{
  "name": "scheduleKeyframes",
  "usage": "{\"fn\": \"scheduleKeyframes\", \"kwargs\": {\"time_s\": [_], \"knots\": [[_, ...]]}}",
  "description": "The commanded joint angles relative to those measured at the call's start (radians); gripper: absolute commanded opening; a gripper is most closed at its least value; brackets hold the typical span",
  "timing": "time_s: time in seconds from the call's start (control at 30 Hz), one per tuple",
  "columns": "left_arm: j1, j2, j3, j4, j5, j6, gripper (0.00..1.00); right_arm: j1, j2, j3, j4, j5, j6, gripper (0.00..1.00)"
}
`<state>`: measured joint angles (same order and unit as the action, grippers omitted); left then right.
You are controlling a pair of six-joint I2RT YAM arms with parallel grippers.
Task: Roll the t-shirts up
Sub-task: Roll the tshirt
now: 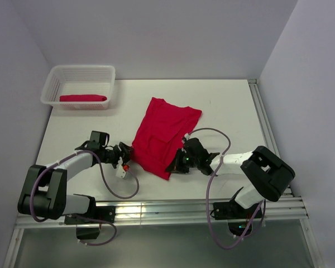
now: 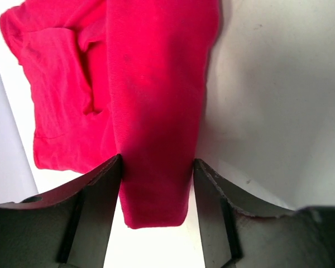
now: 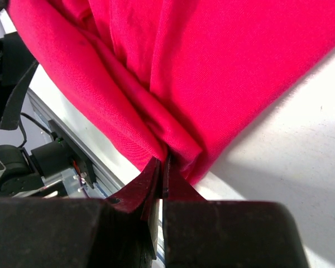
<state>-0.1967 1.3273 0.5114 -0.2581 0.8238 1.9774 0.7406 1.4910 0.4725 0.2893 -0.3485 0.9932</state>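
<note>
Lowest in the top view, and closest to the lens, the two arm bases sit at the bottom edge, with purple cables looping off them. At the lower left, the left arm (image 1: 58,167) reaches rightward across the white table (image 1: 229,106). Its left gripper (image 1: 127,153) sits at the left edge of the spread t-shirt (image 1: 164,131). In the left wrist view the jaws stand apart, unclenched. A folded band of the red cloth runs up between the dark fingers (image 2: 95,195), and its edges meet both inner faces. The band's end hangs just past the fingertips toward the bottom of that frame, and more bunched cloth fills the upper left.

In the upper left of the top view, a white mesh basket (image 1: 51,84) sits against the back wall. The rolled t-shirt (image 1: 84,99) lies inside it along the near wall.

At the centre of the table the spread t-shirt lies slanted. It is mostly flat, with folds along its lower-left side and its lower corner pointing toward the bottom of the frame.

To the right of that corner, the right gripper (image 1: 173,167) comes in from the right arm (image 1: 262,173). The right wrist view shows its jaws clamped tight on a pleat of the red cloth near the hem, and ridges fan upward from the pinch.
</note>
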Motion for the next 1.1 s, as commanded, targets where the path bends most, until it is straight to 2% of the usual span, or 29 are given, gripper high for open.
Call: {"fn": "scheduleKeyframes", "kwargs": {"time_s": [0.0,0.1,0.13,0.17,0.23,0.33,0.37,0.43,0.5,0.73,0.83,0.87,0.9,1.0,1.07], "knots": [[-0.010,0.024,0.027,-0.049,-0.023,0.135,0.58,-0.009,-0.031,-0.023,0.028,0.003,0.016,0.00],[-0.029,0.070,0.102,-0.171,-0.031,0.121,0.51,-0.010,-0.020,-0.034,0.043,-0.001,0.024,0.00],[-0.033,0.091,0.142,-0.225,-0.035,0.109,0.52,-0.009,-0.018,-0.035,0.048,-0.003,0.025,0.00],[-0.046,0.119,0.229,-0.348,-0.047,0.119,0.55,-0.010,-0.018,-0.040,0.054,-0.003,0.027,0.00],[-0.061,0.174,0.294,-0.375,-0.067,0.085,0.54,-0.009,-0.018,-0.046,0.067,-0.004,0.035,0.00],[-0.078,0.185,0.303,-0.357,-0.086,0.084,0.47,-0.009,-0.014,-0.043,0.067,-0.007,0.035,0.00],[-0.079,0.191,0.312,-0.374,-0.080,0.080,0.34,-0.009,-0.014,-0.043,0.068,-0.007,0.033,0.00],[-0.083,0.208,0.367,-0.433,-0.083,0.080,0.26,-0.009,-0.017,-0.041,0.067,-0.009,0.032,0.00],[-0.096,0.249,0.416,-0.543,-0.109,0.103,0.24,-0.009,-0.018,-0.040,0.062,-0.007,0.032,0.00],[-0.147,0.349,0.582,-0.722,-0.198,0.083,0.10,-0.009,-0.040,-0.031,0.036,0.015,0.009,0.00],[-0.159,0.407,0.651,-0.818,-0.212,0.101,0.05,-0.009,-0.079,-0.021,-0.018,0.045,-0.017,0.08],[-0.161,0.439,0.668,-0.846,-0.212,0.107,0.02,-0.009,-0.093,-0.018,-0.047,0.058,-0.028,0.15],[-0.161,0.457,0.683,-0.874,-0.221,0.124,0.00,-0.009,-0.119,-0.014,-0.065,0.068,-0.036,0.17],[-0.162,0.510,0.728,-0.943,-0.232,0.173,0.00,-0.009,-0.176,-0.002,-0.151,0.120,-0.071,0.25],[-0.162,0.545,0.756,-0.975,-0.236,0.182,0.00,-0.009,-0.207,0.000,-0.192,0.138,-0.105,0.41]]}}
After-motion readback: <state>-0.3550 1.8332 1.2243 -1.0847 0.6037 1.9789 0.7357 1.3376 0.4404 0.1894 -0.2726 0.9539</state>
